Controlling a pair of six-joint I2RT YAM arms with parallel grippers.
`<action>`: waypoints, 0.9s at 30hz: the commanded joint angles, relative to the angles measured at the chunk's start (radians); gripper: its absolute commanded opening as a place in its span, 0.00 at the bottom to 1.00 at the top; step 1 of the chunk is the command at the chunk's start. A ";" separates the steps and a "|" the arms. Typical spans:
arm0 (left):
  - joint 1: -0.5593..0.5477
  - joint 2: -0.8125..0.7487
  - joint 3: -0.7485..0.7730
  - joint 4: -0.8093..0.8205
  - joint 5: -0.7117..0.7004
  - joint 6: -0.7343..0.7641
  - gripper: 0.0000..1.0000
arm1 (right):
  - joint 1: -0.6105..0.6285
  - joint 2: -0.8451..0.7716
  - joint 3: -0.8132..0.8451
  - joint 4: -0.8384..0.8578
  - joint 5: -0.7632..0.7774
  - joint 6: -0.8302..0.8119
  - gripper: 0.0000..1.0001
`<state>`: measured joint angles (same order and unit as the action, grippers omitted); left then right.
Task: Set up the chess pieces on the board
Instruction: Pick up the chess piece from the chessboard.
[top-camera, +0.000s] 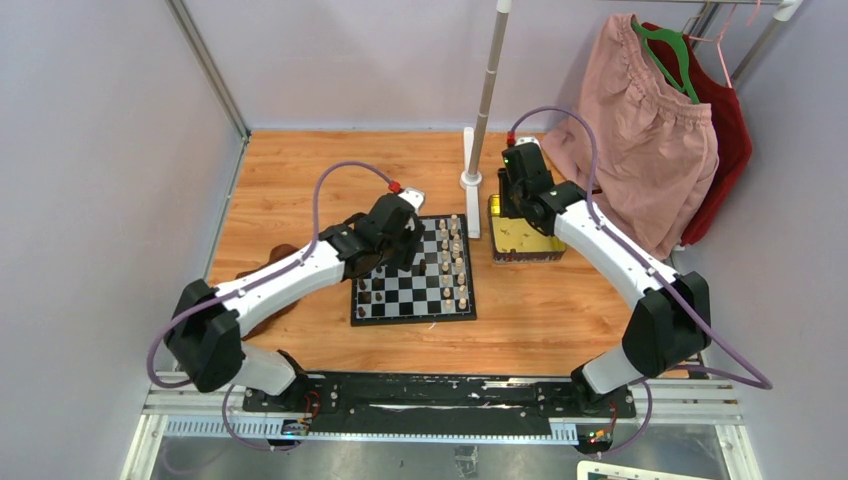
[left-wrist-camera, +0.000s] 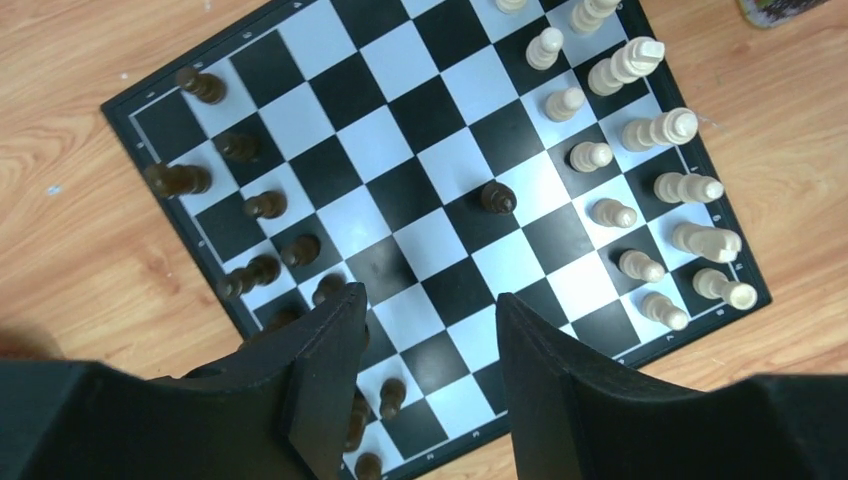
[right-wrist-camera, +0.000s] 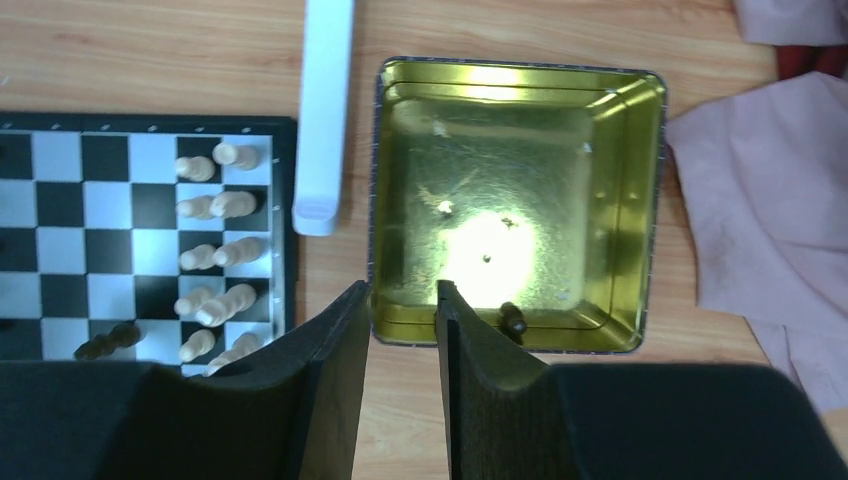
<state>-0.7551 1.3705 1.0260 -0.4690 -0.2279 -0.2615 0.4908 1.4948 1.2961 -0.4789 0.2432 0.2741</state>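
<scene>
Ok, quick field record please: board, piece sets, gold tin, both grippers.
board: black-and-white checkered chessboard on wooden table
cream pieces: two rows along one edge
dark brown pieces: along opposite edge; one dark pawn alone mid-board
tin: shiny gold metal tin, one dark piece inside
left gripper: open, empty, over board
right gripper: open, empty, over tin's near wall
</scene>
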 joint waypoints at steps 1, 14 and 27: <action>-0.006 0.089 0.040 0.052 0.038 0.001 0.55 | -0.048 -0.037 -0.037 0.026 0.051 0.036 0.35; -0.010 0.286 0.119 0.100 0.069 -0.002 0.55 | -0.098 -0.034 -0.070 0.052 0.018 0.041 0.34; -0.011 0.347 0.140 0.109 0.098 0.005 0.50 | -0.109 -0.013 -0.061 0.054 0.008 0.045 0.34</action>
<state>-0.7574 1.6985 1.1278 -0.3820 -0.1452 -0.2649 0.3965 1.4830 1.2339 -0.4377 0.2539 0.3004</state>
